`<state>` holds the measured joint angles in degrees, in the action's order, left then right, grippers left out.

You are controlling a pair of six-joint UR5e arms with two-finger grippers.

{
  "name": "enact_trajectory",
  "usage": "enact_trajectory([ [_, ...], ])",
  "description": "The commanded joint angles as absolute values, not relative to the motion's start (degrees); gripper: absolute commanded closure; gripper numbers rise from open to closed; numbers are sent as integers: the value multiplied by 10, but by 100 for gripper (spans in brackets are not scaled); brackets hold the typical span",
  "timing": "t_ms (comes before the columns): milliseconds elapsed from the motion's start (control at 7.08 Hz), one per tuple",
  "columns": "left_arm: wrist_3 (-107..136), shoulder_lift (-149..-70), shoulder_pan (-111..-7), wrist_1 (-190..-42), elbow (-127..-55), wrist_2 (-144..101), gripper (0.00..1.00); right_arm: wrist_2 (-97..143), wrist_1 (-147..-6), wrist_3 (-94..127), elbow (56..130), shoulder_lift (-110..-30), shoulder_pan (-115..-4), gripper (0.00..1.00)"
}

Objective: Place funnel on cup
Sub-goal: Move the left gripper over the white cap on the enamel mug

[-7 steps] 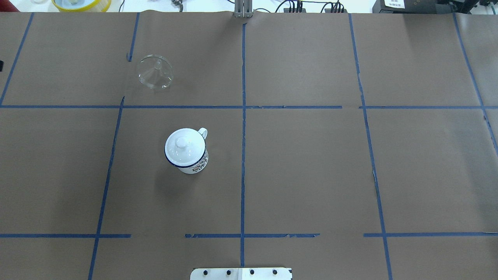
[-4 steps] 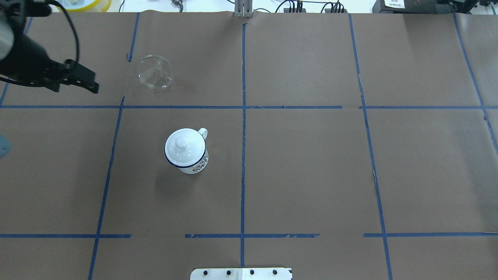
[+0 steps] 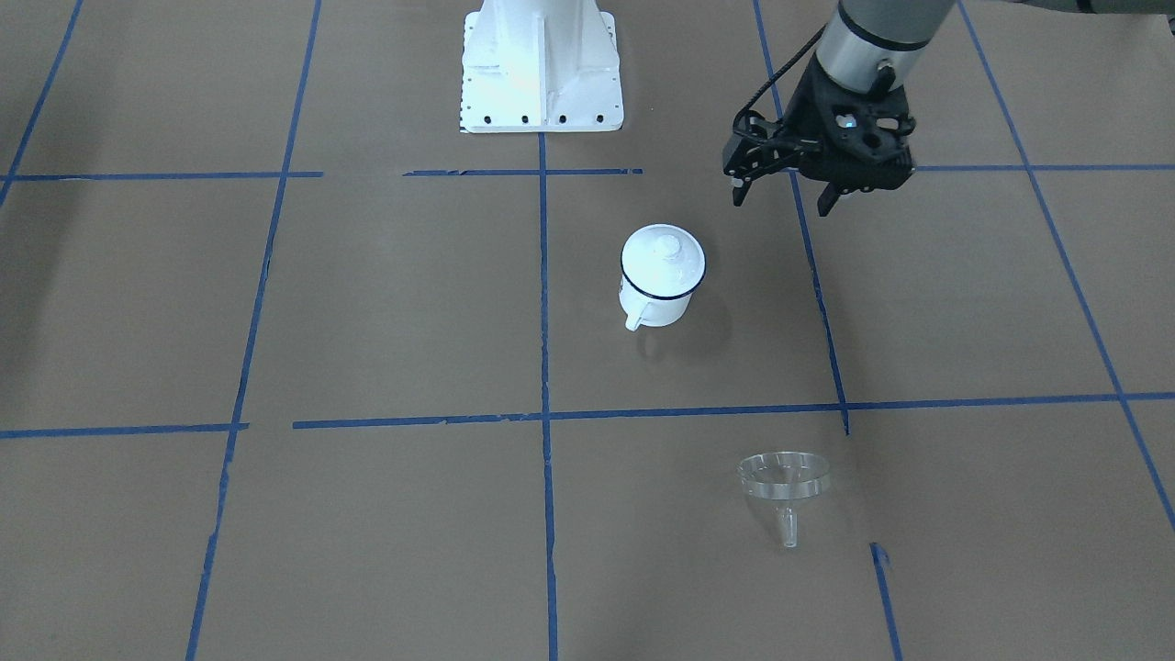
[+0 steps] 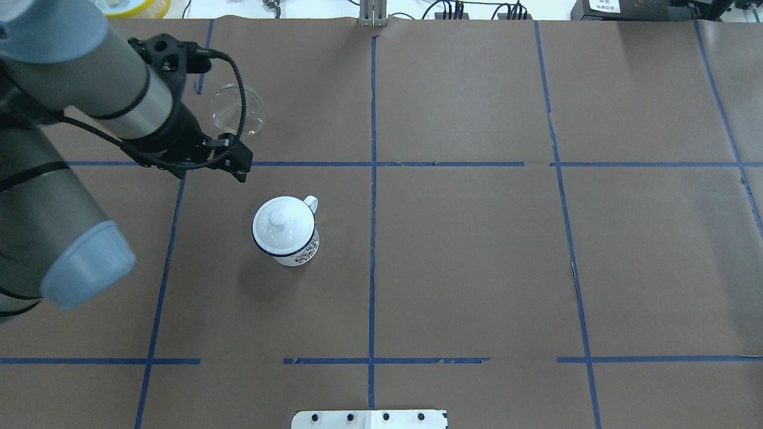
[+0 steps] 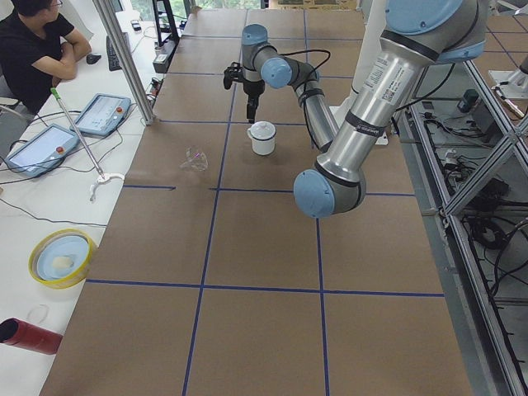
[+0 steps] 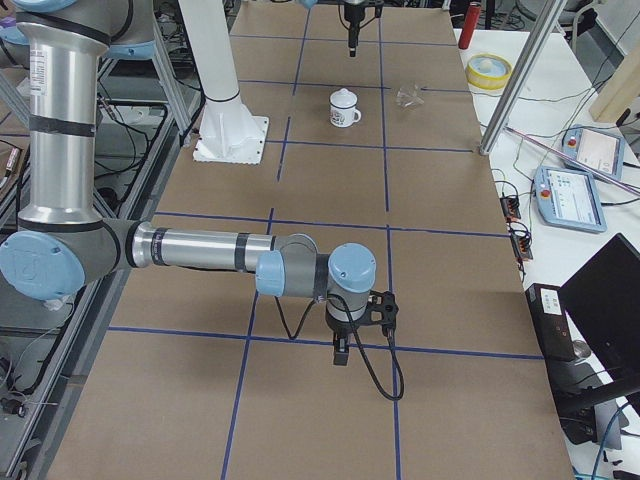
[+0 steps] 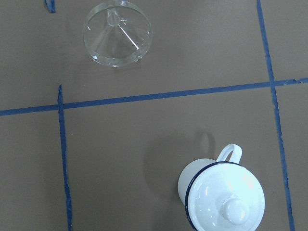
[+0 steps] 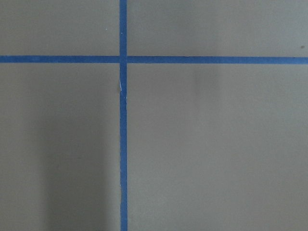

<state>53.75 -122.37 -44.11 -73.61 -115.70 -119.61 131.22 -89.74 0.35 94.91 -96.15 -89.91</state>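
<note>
The funnel (image 4: 237, 111), clear plastic, lies on its side at the far left of the table, also in the front view (image 3: 784, 482) and the left wrist view (image 7: 117, 33). The cup (image 4: 302, 249) is a white mug with a dark blue rim, standing upright nearer the robot (image 3: 657, 308) (image 7: 190, 177). A round white knobbed lid (image 4: 278, 223) sits on it. My left gripper (image 4: 210, 173) (image 3: 782, 200) is open and empty, hovering between funnel and cup, a little to the cup's left. My right gripper (image 6: 340, 352) shows only in the exterior right view, far from both; I cannot tell whether it is open.
The robot's white base (image 3: 542, 64) stands at the table's near edge. A yellow bowl (image 5: 59, 256), a red cylinder (image 5: 29, 334), tablets and a seated person (image 5: 37, 41) are beyond the far edge. Blue tape lines grid the brown paper.
My left arm has swung in from the left edge and moved right, its gripper now between funnel and cup. Funnel, cup and lid have not moved.
</note>
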Motion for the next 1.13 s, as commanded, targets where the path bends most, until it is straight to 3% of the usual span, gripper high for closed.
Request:
enact_trajectory([
  [0,588,-1260,-369,-745,-1097,-1145,0,1312,-897,4,949,-962,-899,0],
  [282,590,-1258,-366,-778,-1072,-1144,1,1312,-897,4,949,-962,-899,0],
  [706,590,-1255,-364,-813,-1050,-1146,21,1312,-897,4,949,-962,-899,0],
  [988,591,-1254,-365,-812,-1056,-1148,30,1312,-897,4,948,-962,-899,0],
])
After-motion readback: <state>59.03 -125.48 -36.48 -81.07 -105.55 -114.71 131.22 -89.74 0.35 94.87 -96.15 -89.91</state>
